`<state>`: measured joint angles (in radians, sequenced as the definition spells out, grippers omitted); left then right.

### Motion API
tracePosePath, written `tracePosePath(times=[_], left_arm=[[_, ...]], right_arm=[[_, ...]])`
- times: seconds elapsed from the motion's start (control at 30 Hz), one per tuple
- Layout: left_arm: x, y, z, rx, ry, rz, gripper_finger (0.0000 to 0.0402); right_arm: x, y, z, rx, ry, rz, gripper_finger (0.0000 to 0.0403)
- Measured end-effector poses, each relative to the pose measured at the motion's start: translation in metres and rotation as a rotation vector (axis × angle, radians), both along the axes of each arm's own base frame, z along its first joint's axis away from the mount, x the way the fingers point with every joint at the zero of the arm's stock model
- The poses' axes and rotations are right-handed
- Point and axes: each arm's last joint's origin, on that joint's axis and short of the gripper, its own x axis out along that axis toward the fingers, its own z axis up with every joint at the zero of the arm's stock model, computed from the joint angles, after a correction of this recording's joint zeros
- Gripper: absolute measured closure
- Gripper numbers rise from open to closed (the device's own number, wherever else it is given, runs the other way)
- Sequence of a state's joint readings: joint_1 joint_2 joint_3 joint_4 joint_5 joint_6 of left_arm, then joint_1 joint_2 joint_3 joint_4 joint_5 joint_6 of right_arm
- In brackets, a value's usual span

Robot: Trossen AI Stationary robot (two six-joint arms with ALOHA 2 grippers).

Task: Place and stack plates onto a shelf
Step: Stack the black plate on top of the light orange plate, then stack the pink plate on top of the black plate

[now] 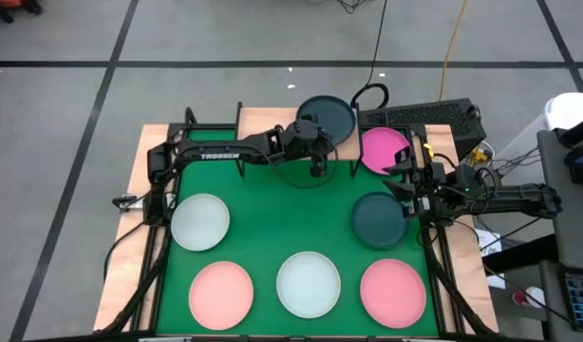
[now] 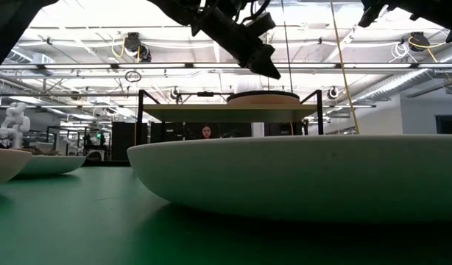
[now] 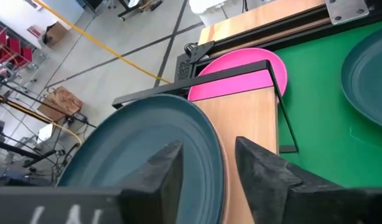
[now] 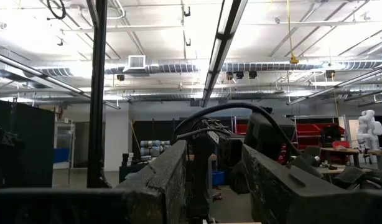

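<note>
Green tabletop (image 1: 272,204) fills the frame's centre; upper centre, the left gripper (image 1: 317,142) hovers, fingers parted and empty, above the dark teal plate (image 1: 327,116) on the shelf (image 3: 247,112).

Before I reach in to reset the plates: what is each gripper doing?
Left gripper: open, just above the dark teal plate on the shelf, holding nothing.
Right gripper: open, empty, by the table's right edge.

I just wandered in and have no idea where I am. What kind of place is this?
Most likely a robotics lab or workshop. Two dark robot arms work over a green-topped table, cables trail across the bare floor, and exposed ducts and strip lights run overhead.
</note>
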<state>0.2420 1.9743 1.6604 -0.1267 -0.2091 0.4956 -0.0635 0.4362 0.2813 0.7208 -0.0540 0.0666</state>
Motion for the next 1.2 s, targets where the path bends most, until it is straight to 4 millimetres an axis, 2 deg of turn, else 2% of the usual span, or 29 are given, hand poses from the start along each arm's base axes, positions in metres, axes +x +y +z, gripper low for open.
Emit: tracePosePath(times=[0.23, 0.5, 0.7, 0.93, 1.0, 1.2], left_arm=[[0.0, -0.007, 0.006, 0.056, 0.0, -0.036, 0.0232], [-0.018, -0.043, 0.045, 0.07, -0.039, -0.056, 0.0231], [-0.055, -0.07, 0.076, 0.026, 0.05, -0.075, 0.0231], [-0.112, -0.089, 0.103, -0.218, 0.11, -0.016, 0.0231], [-0.125, -0.095, 0.101, -0.251, 0.109, -0.011, 0.0231], [-0.172, -0.124, 0.097, -0.322, -0.061, -0.088, 0.0231]], right_arm=[[0.0, 0.0, 0.0, 0.0, 0.0, 0.0, 0.0261], [0.0, 0.0, 0.0, 0.0, 0.001, -0.001, 0.0261], [0.0, 0.0, 0.0, 0.0, 0.001, 0.0, 0.0261], [0.001, 0.0, -0.001, 0.001, 0.009, 0.0, 0.0261], [0.001, 0.0, -0.001, 0.001, 0.011, -0.001, 0.0261], [0.001, 0.0, -0.001, 0.0, 0.004, -0.001, 0.0261]])
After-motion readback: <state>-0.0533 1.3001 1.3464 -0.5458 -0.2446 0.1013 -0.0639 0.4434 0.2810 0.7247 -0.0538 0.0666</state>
